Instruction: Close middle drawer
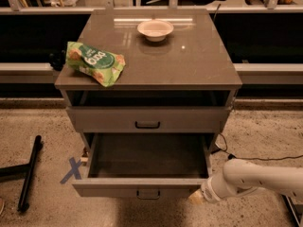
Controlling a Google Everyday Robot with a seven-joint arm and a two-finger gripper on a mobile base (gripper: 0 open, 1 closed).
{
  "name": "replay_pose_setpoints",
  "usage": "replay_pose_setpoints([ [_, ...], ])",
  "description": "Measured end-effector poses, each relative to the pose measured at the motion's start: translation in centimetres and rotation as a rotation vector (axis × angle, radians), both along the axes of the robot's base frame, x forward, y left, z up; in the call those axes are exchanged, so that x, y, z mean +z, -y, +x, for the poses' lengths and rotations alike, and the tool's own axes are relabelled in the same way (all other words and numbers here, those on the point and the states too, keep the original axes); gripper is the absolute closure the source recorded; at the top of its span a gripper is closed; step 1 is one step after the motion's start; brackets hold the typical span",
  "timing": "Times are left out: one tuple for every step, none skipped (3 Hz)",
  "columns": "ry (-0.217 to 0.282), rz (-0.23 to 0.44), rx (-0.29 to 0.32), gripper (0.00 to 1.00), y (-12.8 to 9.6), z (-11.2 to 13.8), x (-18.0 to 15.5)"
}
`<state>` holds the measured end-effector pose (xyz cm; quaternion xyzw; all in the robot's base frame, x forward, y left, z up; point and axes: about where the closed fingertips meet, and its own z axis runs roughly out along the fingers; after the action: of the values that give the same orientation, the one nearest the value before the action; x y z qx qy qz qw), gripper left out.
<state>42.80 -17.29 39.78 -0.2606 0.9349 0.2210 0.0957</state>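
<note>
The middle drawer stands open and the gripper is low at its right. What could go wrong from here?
The gripper sits by the right end of the middle drawer front, far from the handle; a push there may skew and jam it. The chip bag lies at the left edge of the cabinet top; a hard shut might shake it off.

Light falls from above onto the desk (189,65). Its glossy top carries a pale streak of glare along the rear edge, behind the bowl (155,29), and a small bright dot on its right half. The bowl leaves a faint reflection toward the desk's front. The recess under the desk's top is nearly black. The open middle drawer (142,187) is dim inside and darkest at its back. Behind the desk a broad band sinks into deep shadow. The hand (196,197), low at the desk's right beside the drawer's front corner, is brightly lit. Its white arm (255,176) is softly shaded. The floor (265,136) around the desk is evenly, moderately lit.
</note>
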Motion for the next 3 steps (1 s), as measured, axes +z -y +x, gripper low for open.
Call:
replay_pose_setpoints([
  [0.000, 0.000, 0.000, 1.00, 0.0, 0.0, 0.0],
  [-0.001, -0.002, -0.003, 1.00, 0.0, 0.1, -0.3],
  [0.051, -0.022, -0.050, 1.00, 0.8, 2.8, 0.0],
])
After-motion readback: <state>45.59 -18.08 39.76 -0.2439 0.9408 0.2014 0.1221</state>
